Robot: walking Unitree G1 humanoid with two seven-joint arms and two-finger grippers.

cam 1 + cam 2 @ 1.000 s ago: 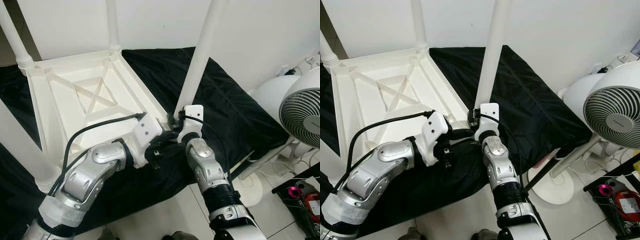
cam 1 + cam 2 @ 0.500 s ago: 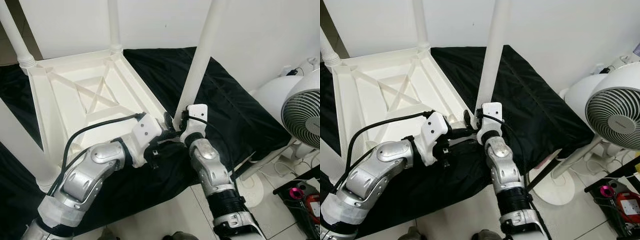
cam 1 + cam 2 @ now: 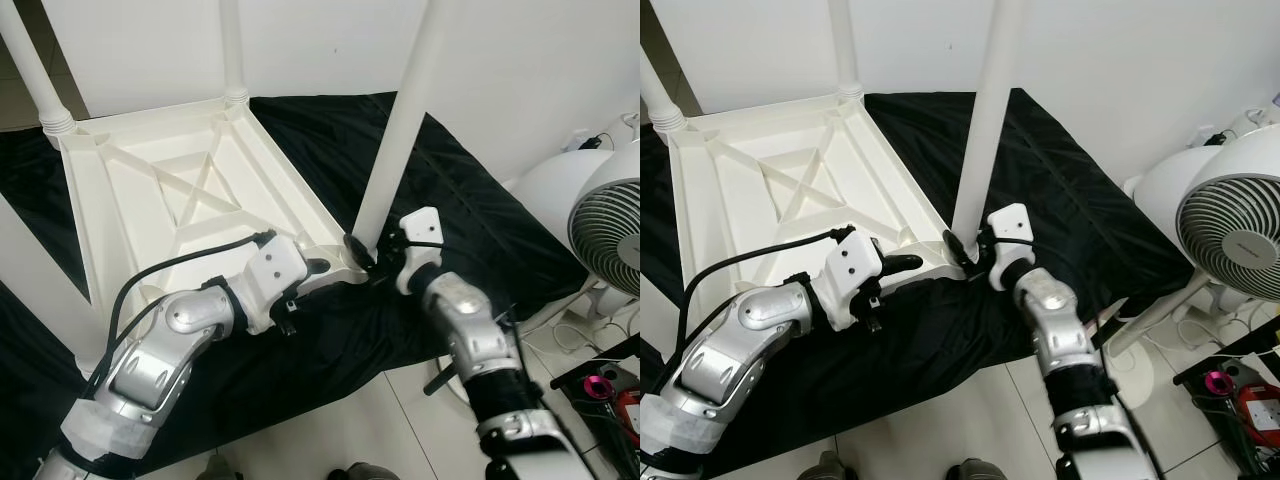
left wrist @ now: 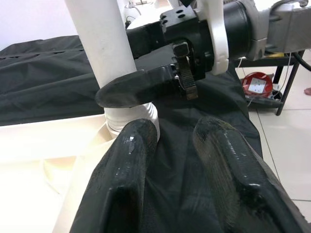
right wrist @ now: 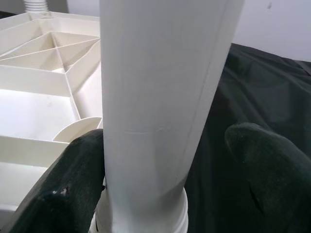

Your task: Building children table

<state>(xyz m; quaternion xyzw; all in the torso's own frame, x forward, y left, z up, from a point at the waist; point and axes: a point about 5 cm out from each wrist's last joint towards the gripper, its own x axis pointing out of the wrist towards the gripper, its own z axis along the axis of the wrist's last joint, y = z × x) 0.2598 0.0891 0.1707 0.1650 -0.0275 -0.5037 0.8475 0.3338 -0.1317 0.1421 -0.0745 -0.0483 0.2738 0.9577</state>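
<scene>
A white table (image 3: 180,190) lies upside down on a black cloth (image 3: 470,215) spread over a work table, legs pointing up. A fan (image 3: 612,235) stands to the right, beside the cloth. One leg (image 3: 398,120) stands upright in the table's near right corner socket. The right gripper (image 3: 968,250) sits at that leg's base, fingers (image 5: 73,184) spread either side of it. The left gripper (image 4: 184,160) rests just beside the same corner, fingers (image 4: 129,160) parted and holding nothing.

White plastic kids' table (image 3: 170,200) flipped upside down on a black cloth (image 3: 470,210), ribbed underside showing, round white legs (image 3: 400,110) standing upright at the corners.
</scene>
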